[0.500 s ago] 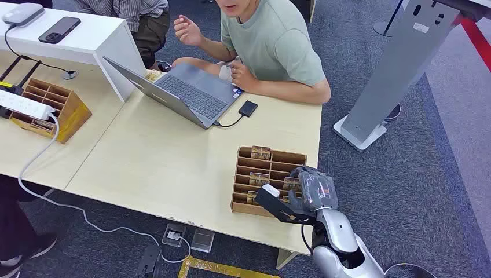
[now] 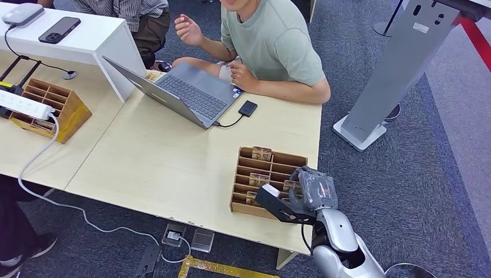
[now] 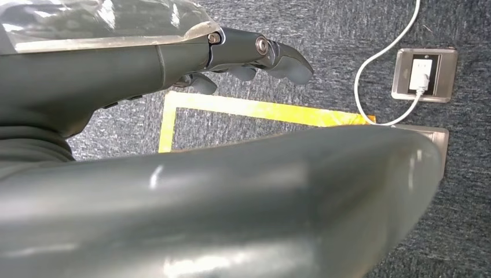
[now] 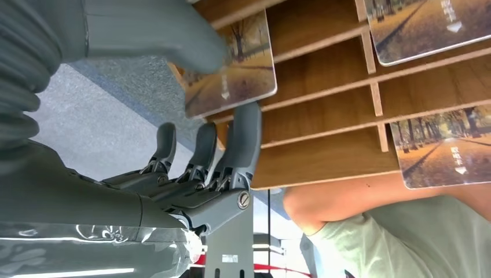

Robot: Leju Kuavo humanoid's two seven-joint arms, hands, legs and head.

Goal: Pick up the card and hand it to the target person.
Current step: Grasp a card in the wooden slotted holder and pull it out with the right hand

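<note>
Your right hand [image 4: 191, 174] pinches the card [image 4: 237, 69] between thumb and finger at the wooden rack's [image 2: 272, 159] right end, the person [image 2: 272, 40] far beyond.

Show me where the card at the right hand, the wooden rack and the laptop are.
card [image 4: 240, 63]: right wrist view, printed face.
right hand [image 4: 197, 145]: right wrist view, fingers.
wooden rack [image 2: 272, 157]: head view, far wall.
laptop [image 2: 194, 95]: head view, keyboard.

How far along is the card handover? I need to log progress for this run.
Done: the right hand has reached the wooden card rack at the table's corner. In hand: in the right wrist view its thumb and a finger close on a card at the rack's edge, not yet lifted out. Left: lifting it and passing it to the person in the green shirt. The left hand hangs over the floor, holding nothing.
</note>
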